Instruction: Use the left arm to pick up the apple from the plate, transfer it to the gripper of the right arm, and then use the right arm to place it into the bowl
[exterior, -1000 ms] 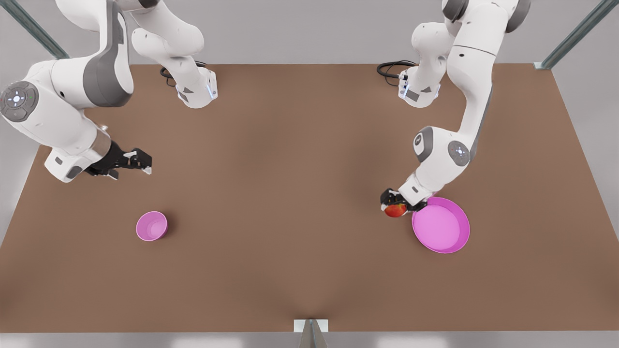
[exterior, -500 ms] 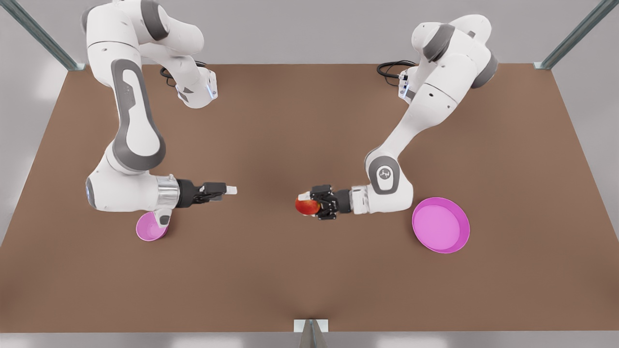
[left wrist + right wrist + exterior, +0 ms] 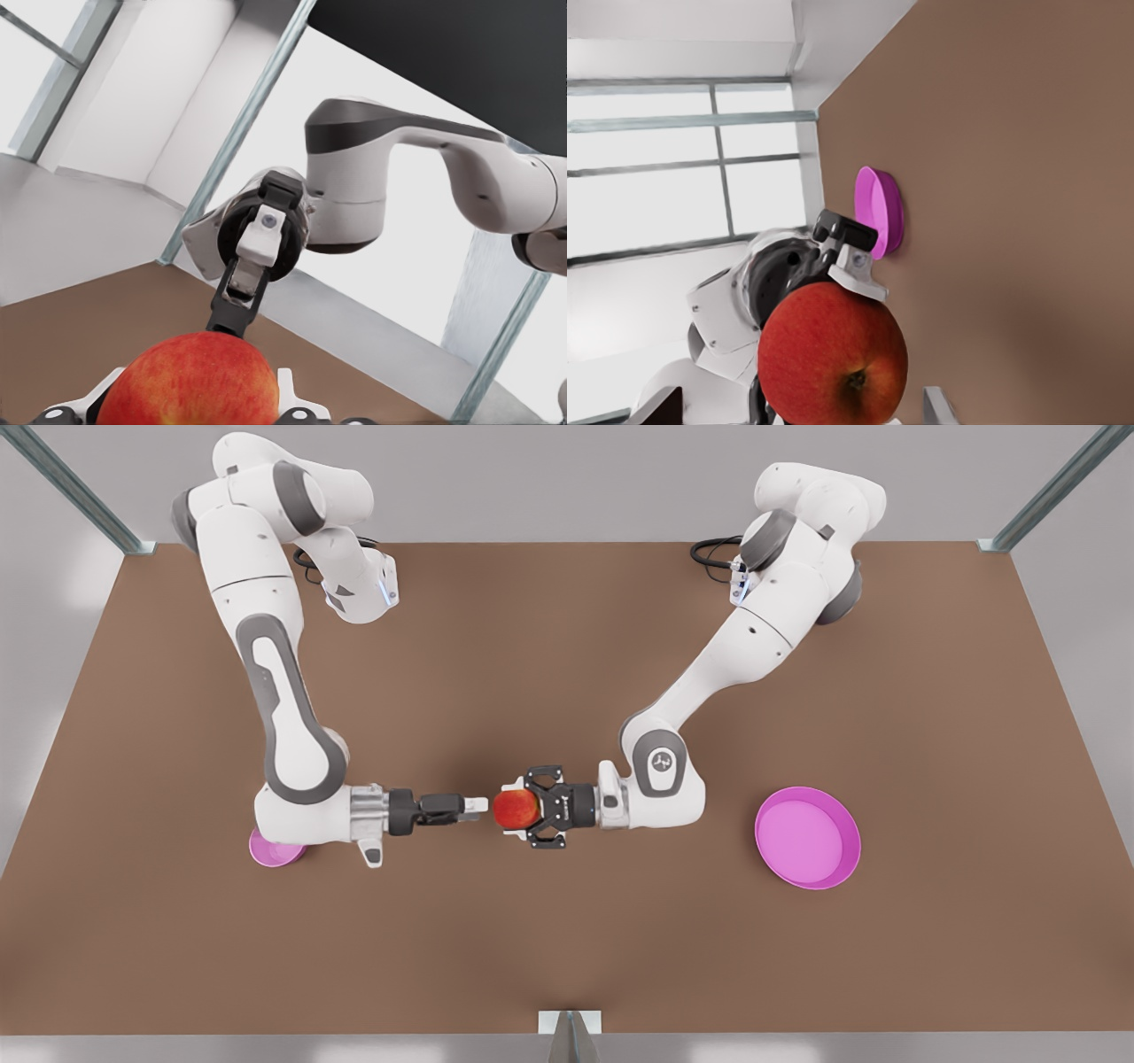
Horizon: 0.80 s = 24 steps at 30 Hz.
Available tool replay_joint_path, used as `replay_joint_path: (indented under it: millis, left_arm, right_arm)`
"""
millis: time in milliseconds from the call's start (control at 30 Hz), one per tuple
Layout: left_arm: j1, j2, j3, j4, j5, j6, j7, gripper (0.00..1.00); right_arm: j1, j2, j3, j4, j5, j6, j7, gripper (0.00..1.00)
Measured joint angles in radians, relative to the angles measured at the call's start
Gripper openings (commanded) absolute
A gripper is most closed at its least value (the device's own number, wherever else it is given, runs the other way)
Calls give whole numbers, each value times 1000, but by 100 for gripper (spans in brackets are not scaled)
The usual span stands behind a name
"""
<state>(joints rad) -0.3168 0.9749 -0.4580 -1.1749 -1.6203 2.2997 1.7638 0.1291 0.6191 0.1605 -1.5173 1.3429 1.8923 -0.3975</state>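
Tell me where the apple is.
In the front view the apple sits mid-table, above the surface, held by the left gripper, facing the right gripper.

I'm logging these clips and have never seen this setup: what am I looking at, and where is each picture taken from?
Two white robot arms stand on a brown table. The front view looks down on both; each wrist view comes from a camera on one arm. The left gripper, on the front view's right, is shut on a red apple. The right gripper, open, faces it closely. A pink plate and a small pink bowl lie on the table.
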Motion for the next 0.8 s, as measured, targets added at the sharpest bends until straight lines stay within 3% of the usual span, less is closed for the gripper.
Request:
replay_joint_path:
  millis: [600, 800]
  left_arm:
    - [-2, 7, -16, 1, -14, 20, 361, 77]
    - [-3, 7, -16, 1, -15, 21, 422, 76]
  right_arm:
    - [12, 21, 0, -36, 98, 87, -290, 100]
    - [-49, 18, 78, -67, 104, 65, -356, 100]
